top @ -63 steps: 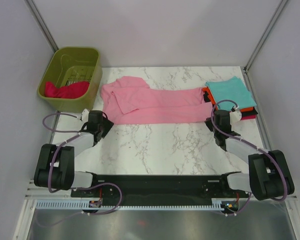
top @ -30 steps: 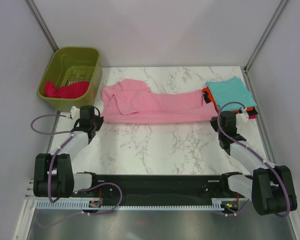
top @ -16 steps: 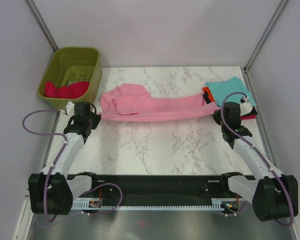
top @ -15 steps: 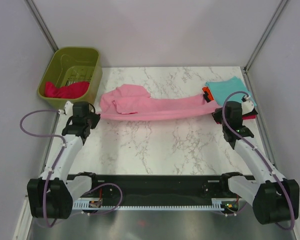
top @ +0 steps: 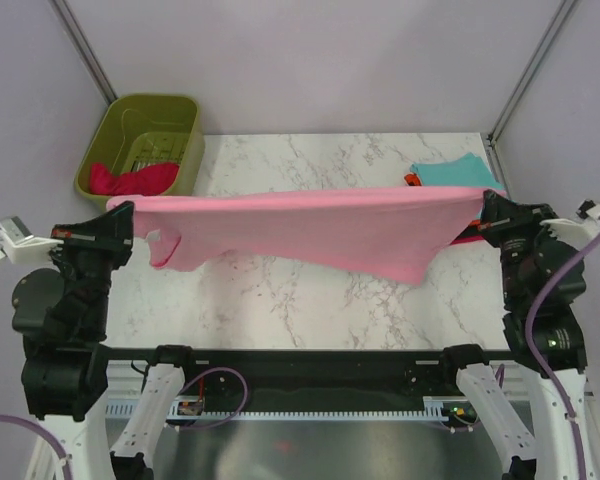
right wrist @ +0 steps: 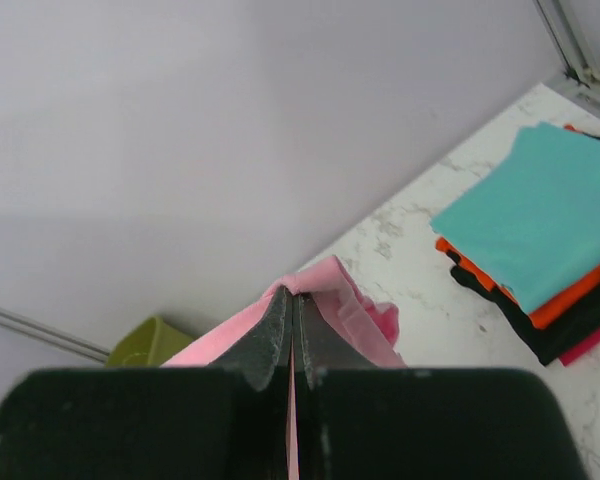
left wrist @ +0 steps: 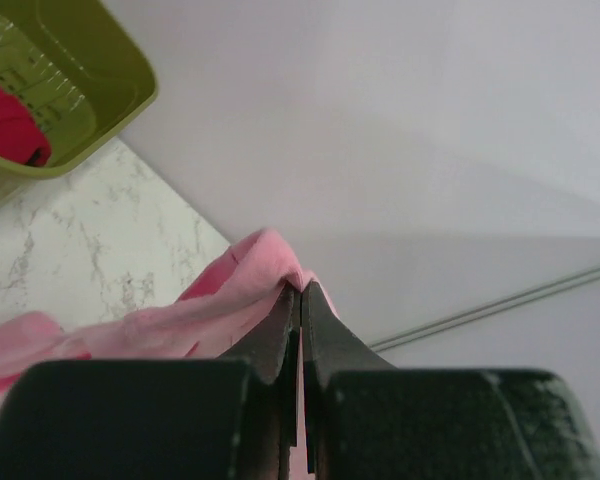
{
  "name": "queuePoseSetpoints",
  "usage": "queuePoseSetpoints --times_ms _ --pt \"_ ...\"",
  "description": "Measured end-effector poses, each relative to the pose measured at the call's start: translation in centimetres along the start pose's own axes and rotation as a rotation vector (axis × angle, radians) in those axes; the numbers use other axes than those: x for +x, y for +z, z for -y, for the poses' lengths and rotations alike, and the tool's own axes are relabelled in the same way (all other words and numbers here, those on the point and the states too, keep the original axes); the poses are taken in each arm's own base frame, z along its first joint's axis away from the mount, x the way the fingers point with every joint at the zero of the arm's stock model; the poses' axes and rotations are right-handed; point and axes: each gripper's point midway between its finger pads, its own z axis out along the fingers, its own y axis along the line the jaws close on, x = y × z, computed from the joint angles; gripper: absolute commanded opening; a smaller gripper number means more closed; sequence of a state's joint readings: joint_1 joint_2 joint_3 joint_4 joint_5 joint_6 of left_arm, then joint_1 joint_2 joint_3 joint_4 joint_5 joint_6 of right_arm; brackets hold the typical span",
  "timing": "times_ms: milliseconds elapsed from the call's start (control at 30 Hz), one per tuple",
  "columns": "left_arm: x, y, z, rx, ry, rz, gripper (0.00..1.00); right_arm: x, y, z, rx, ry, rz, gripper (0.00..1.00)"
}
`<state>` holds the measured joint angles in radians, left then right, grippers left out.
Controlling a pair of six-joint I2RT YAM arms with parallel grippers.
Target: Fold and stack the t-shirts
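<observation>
A light pink t-shirt (top: 310, 225) hangs stretched in the air between both arms, high above the marble table (top: 300, 290). My left gripper (top: 120, 212) is shut on its left corner, and the pink cloth (left wrist: 242, 290) bunches at the tips. My right gripper (top: 483, 203) is shut on the right corner, with pink cloth (right wrist: 330, 290) pinched there. A stack of folded t-shirts (right wrist: 540, 240) lies at the far right, teal (top: 450, 172) on top, then orange, black and magenta. A crimson red t-shirt (top: 130, 180) lies in the basket.
An olive-green plastic basket (top: 185, 150) stands at the table's far left corner. Grey walls close in the back and both sides. The arms' base rail (top: 300, 365) runs along the near edge.
Both arms have risen sharply from table level, lifting the pink t-shirt off the table and pulling it taut. The left gripper closed on its left corner, and the right stayed shut on the right corner.
</observation>
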<state>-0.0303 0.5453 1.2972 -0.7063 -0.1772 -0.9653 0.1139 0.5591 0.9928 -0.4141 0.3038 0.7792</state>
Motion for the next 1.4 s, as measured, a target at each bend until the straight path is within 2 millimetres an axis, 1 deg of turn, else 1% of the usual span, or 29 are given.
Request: queuePoseSetpoints --times_ms 67,133,200,267,300,367,467,600,667,733,800,833,867,900,933,967,1033,1100,1133,1167,1200,1267,1300,1333,1367,1400 --pt "-1.4 -1.2 1.7 0.031 0.0 0.017 0.02 -2.4 -1.3 -1.7 -0.037 0.012 0.042 0.0" --pt "-1.9 -1.4 2.4 0.029 0.004 0.014 0.02 -3.9 -1.9 -2.8 -0.056 0.019 0.069 0.0" --pt "-1.8 -0.6 2.6 0.002 0.01 -0.006 0.02 -4.6 -1.8 -3.4 -0.052 0.017 0.069 0.0" --pt "-1.1 1.3 2.1 -0.047 0.02 -0.041 0.02 -4.4 -1.0 -3.5 -0.033 0.009 0.052 0.0" --pt "-0.6 2.3 1.8 -0.073 0.026 -0.059 0.02 -4.1 -0.3 -3.5 -0.018 0.003 0.039 0.0" --pt "1.0 5.3 0.4 -0.151 0.042 -0.113 0.02 -3.0 1.6 -3.2 0.021 -0.014 0.002 0.0" --pt "3.4 9.3 -1.9 -0.257 0.065 -0.186 0.02 -0.3 4.8 -2.0 0.089 -0.041 -0.071 0.0" --pt "6.9 15.2 -4.8 -0.384 0.087 -0.293 0.02 4.0 9.7 -0.4 0.187 -0.072 -0.188 0.0" --pt "7.7 17.8 -4.6 -0.397 0.084 -0.33 0.02 5.4 12.0 -0.5 0.206 -0.075 -0.238 0.0" --pt "7.6 20.1 -3.2 -0.371 0.076 -0.34 0.02 5.5 13.7 -1.6 0.193 -0.066 -0.266 0.0" --pt "6.6 21.7 -0.6 -0.309 0.064 -0.324 0.02 4.3 15.3 -3.5 0.153 -0.04 -0.257 0.0" --pt "5.7 22.1 1.0 -0.265 0.061 -0.305 0.02 3.1 15.9 -4.9 0.121 -0.019 -0.246 0.0" --pt "4.8 22.2 2.9 -0.209 0.056 -0.288 0.02 2.1 16.3 -5.8 0.096 -0.005 -0.232 0.0" --pt "3.9 22.2 4.6 -0.157 0.052 -0.267 0.02 0.7 16.6 -6.9 0.066 0.013 -0.211 0.0" --pt "2.7 22.1 6.7 -0.089 0.046 -0.239 0.02 -0.6 16.9 -7.8 0.036 0.03 -0.189 0.0" --pt "1.5 21.7 8.7 -0.019 0.043 -0.21 0.02 -1.8 17.2 -8.7 0.007 0.045 -0.168 0.0" --pt "-0.3 20.9 11.7 0.088 0.038 -0.161 0.02 -3.6 17.8 -9.8 -0.041 0.066 -0.141 0.0" --pt "-1.5 20.5 13.4 0.151 0.037 -0.122 0.02 -4.0 18.8 -10.1 -0.076 0.084 -0.139 0.0" --pt "-1.7 20.8 13.5 0.166 0.038 -0.108 0.02 -3.6 19.4 -10.0 -0.086 0.09 -0.15 0.0" --pt "-1.6 21.4 13.3 0.173 0.038 -0.105 0.02 -2.9 20.0 -9.7 -0.095 0.096 -0.164 0.0" --pt "-1.1 22.2 12.2 0.161 0.039 -0.108 0.02 -1.6 20.7 -9.1 -0.096 0.103 -0.192 0.0" --pt "0.9 24.5 9.1 0.124 0.042 -0.131 0.02 2.3 22.1 -6.6 -0.078 0.113 -0.263 0.0" --pt "2.4 25.6 6.7 0.092 0.044 -0.155 0.02 4.3 22.4 -5.1 -0.057 0.118 -0.303 0.0" --pt "3.8 26.3 4.6 0.054 0.044 -0.183 0.02 6.8 22.7 -3.2 -0.027 0.123 -0.354 0.0" --pt "6.5 27.8 0.8 -0.01 0.044 -0.231 0.02 9.5 22.9 -0.9 0.009 0.129 -0.409 0.0" --pt "8.8 28.4 -2.5 -0.073 0.044 -0.278 0.02 12.2 22.9 1.3 0.047 0.135 -0.463 0.0"
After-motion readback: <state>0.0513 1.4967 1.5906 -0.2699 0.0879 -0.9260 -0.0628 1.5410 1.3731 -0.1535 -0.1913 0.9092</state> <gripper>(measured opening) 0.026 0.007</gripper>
